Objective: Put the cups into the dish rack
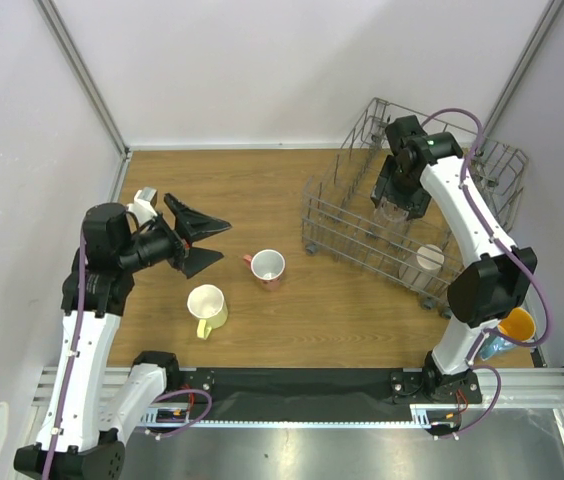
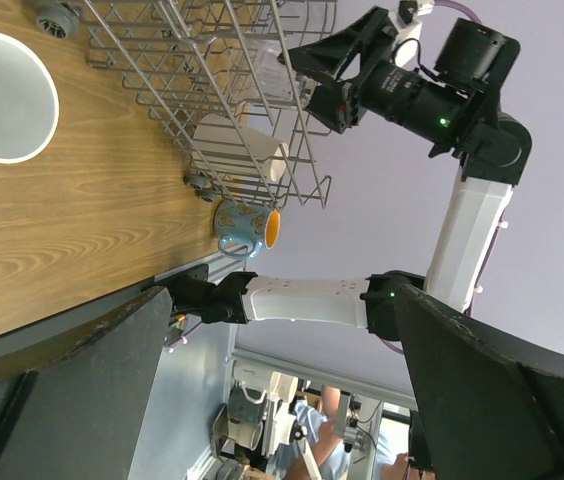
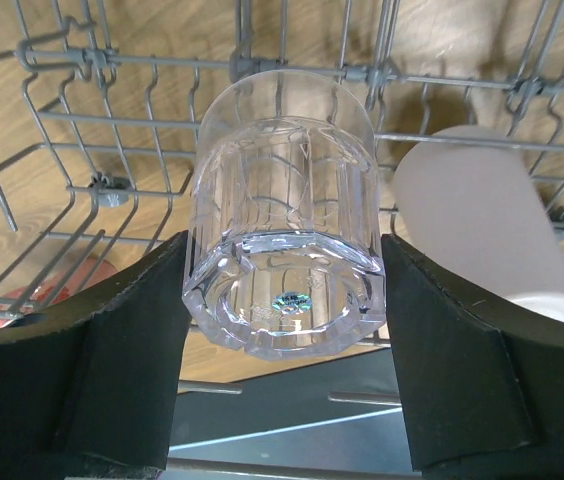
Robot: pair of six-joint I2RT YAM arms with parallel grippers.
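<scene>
The right gripper (image 3: pixel 282 255) holds the glass (image 3: pixel 282 170) between its fingers (image 3: pixel 112 370). One finger is against each side, the thick base is turned back toward the wrist, and the mouth points away into the rack (image 3: pixel 122 120). Just beyond the glass are the rack's wires, with the table (image 1: pixel 262 190) under them. Off the right-hand finger in the wrist view, the beige cup (image 3: pixel 477 210) sits inside the rack. It is close beside the glass, but the two do not touch. The left gripper (image 1: pixel 217 240) hangs over the table well apart from the rack, its jaws spread wide with nothing between them. The pink mug (image 1: pixel 267 268) stands mouth up on the table just ahead of its fingertips and a little toward the arm bases. The yellow mug (image 1: pixel 207 305) stands near that gripper too, further back toward the bases and beside the pink mug without touching it. The blue mug is outside the rack at the table's near edge, behind the right arm and far from both grippers.
</scene>
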